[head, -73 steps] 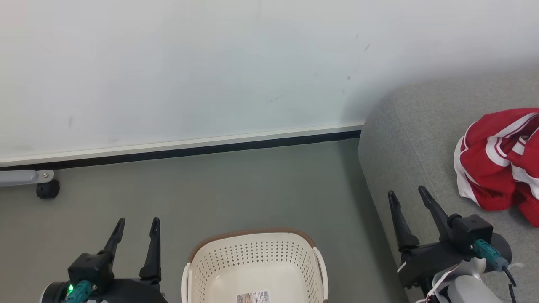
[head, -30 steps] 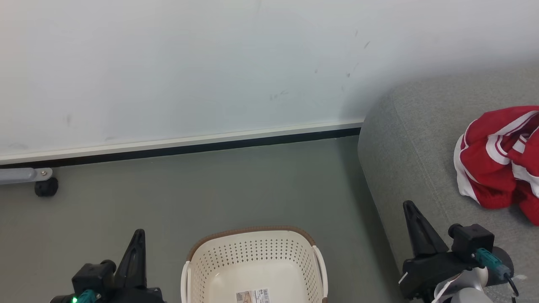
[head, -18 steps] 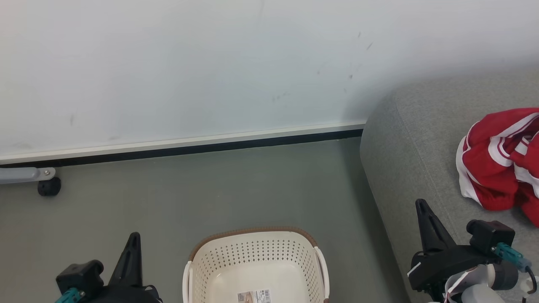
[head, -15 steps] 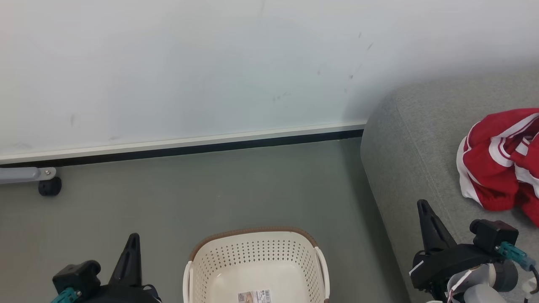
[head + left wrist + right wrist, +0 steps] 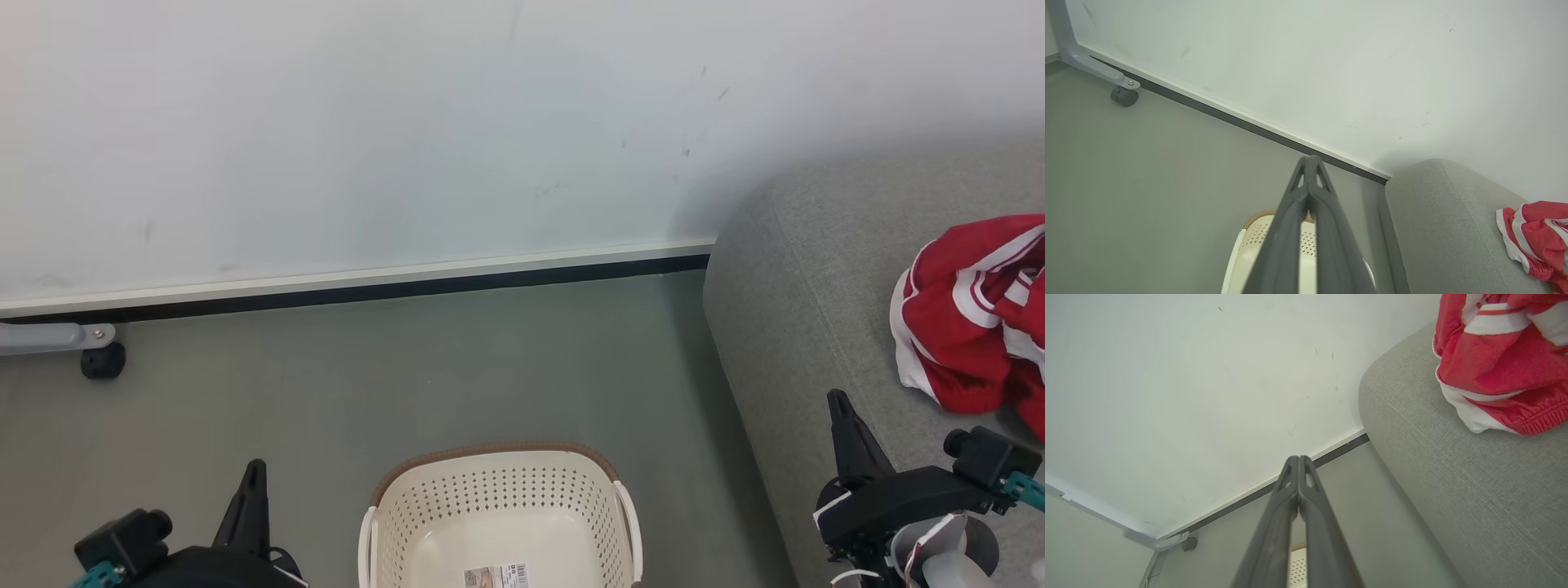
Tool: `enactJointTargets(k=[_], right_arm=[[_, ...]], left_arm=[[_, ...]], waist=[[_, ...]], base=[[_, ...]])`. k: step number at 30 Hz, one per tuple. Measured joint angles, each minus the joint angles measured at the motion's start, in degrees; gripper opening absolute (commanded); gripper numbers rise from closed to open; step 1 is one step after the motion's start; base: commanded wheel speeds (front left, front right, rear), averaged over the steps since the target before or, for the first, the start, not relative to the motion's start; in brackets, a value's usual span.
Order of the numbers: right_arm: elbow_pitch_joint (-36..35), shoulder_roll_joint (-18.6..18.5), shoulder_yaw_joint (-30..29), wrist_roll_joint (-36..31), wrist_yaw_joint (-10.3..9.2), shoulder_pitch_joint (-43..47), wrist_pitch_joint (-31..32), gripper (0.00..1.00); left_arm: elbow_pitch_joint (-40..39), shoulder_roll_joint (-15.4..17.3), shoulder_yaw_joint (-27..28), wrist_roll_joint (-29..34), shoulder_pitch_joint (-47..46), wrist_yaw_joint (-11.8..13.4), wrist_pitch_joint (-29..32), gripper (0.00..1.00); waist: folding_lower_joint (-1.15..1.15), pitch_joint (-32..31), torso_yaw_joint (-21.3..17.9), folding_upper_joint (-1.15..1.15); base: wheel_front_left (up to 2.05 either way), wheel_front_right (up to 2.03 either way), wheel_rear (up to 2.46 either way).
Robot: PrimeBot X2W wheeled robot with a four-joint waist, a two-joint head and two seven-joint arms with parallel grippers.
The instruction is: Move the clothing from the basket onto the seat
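L gripper (image 5: pixel 1309 162): fingers pressed together, tips meeting, nothing between them. It hangs over floor (image 5: pixel 408 384) just left of basket (image 5: pixel 490 452). R gripper (image 5: pixel 1298 458): fingers likewise closed tip to tip, holding nothing, by left edge of seat (image 5: pixel 804 327). Red/white clothing (image 5: pixel 963 327) lies bunched on seat top, inboard of that edge, near R gripper, well apart from basket. Basket sits on floor beside seat, w/ printed label (image 5: pixel 494 576) on its bottom.
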Motion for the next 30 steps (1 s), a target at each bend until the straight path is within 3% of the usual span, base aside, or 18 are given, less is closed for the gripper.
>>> enactJointTargets(k=[30], right_arm=[[0.9,3.7,-9.3,22.1,4.11,1.4,4.7,0.00]], left_arm=[[2.9,-2.8,5.2,-22.3,-1.4,-4.6,4.3,0.00]], waist=[[0.00,-0.5,1.0,0.00]], base=[[0.00,0.00,0.00]])
